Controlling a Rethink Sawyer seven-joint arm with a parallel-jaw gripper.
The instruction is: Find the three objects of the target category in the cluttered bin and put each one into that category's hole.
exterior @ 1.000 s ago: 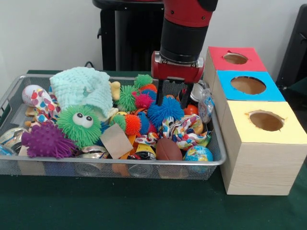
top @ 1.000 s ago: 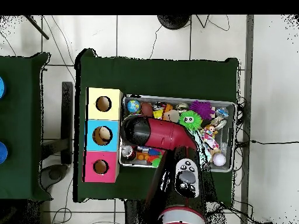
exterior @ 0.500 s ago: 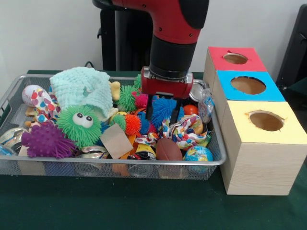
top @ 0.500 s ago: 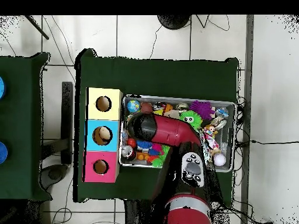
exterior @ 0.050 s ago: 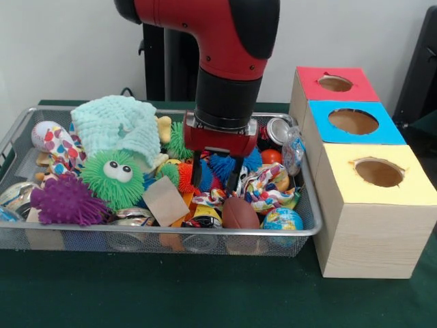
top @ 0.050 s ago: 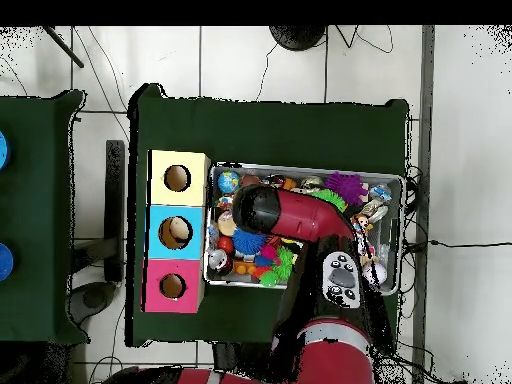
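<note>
My gripper [exterior @ 0.050 s ago: 216, 175] hangs low in the wire bin [exterior @ 0.050 s ago: 308, 229], its two black fingers [exterior @ 0.050 s ago: 196, 171] apart and open. A blue spiky ball [exterior @ 0.050 s ago: 222, 165] sits between and just behind them; I cannot tell whether they touch it. An orange-red spiky ball [exterior @ 0.050 s ago: 187, 178] lies just right of the right finger. A patterned cloth toy [exterior @ 0.050 s ago: 263, 188] lies just left of the left finger. Green spiky balls [exterior @ 0.050 s ago: 179, 137] lie behind the wrist. In the overhead view the red arm [top @ 0.050 s ago: 290, 215] covers the gripper and the bin's middle.
Left of the bin stand three boxes, each with a round hole: red [exterior @ 0.050 s ago: 334, 84], blue [exterior @ 0.050 s ago: 353, 121], yellow [exterior @ 0.050 s ago: 379, 173]. The bin also holds a green fuzzy toy with eyes [exterior @ 0.050 s ago: 113, 179], a purple spiky ball [exterior @ 0.050 s ago: 67, 200], a mint knitted cloth [exterior @ 0.050 s ago: 119, 126], a brown football [exterior @ 0.050 s ago: 240, 213], a globe ball [exterior @ 0.050 s ago: 282, 219].
The gripper has moved right, toward the bin's front, and lower, down to the blue spiky ball. Its fingers stay apart.
</note>
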